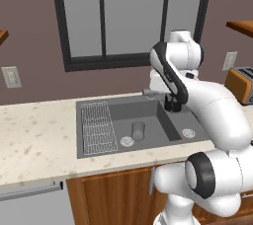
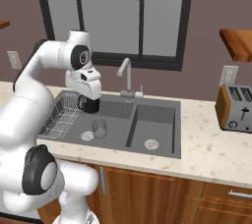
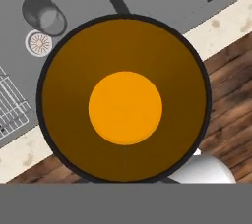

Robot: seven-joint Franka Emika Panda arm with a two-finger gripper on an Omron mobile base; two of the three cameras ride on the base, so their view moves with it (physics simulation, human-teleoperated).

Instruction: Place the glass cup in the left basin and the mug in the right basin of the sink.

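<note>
Orange fills the hand view: the inside of the mug (image 3: pixel 125 100) looms directly under the camera, its black rim ringing the glow. In the right base view the claw (image 2: pixel 90 104) is clamped shut on that mug, a dark shape hanging below the hand, raised above the counter's front edge. The glass cup (image 1: pixel 138 131) already stands upright on that basin's floor, just beside its drain (image 1: pixel 127 141), with the wire rack (image 1: pixel 97 127) further to the left.

The main risk, as I judge it, is releasing in the wrong place. The mug hangs over the counter's front edge, while its goal, the right basin (image 2: pixel 156 125), lies farther back. Opening here would drop it on that edge, perhaps onto the floor.

The carry brings other hazards. Carried too low, the mug could clip the divider or strike the faucet (image 2: pixel 127 78), which stands at the back between the basins. The grip looks to be at the rim, though the contact itself is hidden, so a knock might twist the mug loose. Dropped from height, it could tip or bounce on the bare basin floor.
</note>
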